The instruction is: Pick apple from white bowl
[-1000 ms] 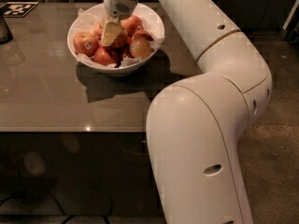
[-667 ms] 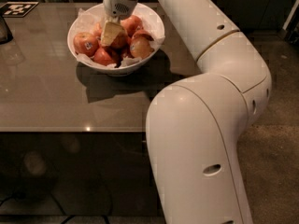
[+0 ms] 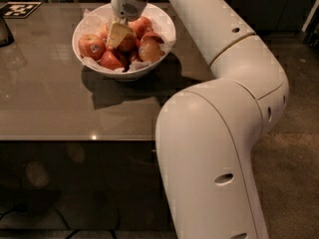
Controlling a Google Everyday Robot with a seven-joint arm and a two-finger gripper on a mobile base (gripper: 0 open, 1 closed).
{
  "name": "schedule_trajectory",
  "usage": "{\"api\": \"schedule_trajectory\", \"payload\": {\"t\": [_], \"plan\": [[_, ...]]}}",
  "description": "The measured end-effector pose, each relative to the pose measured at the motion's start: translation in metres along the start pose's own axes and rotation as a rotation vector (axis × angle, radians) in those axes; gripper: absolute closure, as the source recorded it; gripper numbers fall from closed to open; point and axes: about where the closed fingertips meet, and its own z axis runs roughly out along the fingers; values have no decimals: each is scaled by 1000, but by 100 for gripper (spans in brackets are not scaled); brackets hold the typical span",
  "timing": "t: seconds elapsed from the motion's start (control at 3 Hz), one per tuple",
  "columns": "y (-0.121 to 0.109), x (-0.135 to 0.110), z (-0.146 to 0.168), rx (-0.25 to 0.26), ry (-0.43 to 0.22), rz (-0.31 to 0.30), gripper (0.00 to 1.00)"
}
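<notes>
The white bowl (image 3: pixel 164 28) stands on the table at the top of the camera view, lined with white paper and holding several apples. My gripper (image 3: pixel 119 35) reaches down into the middle of the bowl among the fruit. A red apple (image 3: pixel 131 43) lies right against it, mostly hidden by the gripper, with no sticker showing. A red apple with a dark sticker (image 3: pixel 91 46) sits at the left. A paler yellow-orange apple (image 3: pixel 151 50) sits at the right. Another red apple (image 3: pixel 110 60) lies at the front and one (image 3: pixel 141 25) at the back.
The glossy brown table (image 3: pixel 55 103) runs from the left to the arm, with its front edge across the middle of the view. A dark object (image 3: pixel 4 31) and a black-and-white marker tag (image 3: pixel 19 9) sit at the far left. My large white arm (image 3: pixel 224 133) fills the right side.
</notes>
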Motion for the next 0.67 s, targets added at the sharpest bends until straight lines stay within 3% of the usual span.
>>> {"api": "schedule_trajectory", "payload": {"t": [0.33, 0.67], "plan": [[0, -1, -1, 0, 0, 0, 100], [0, -1, -1, 0, 0, 0, 81]]}}
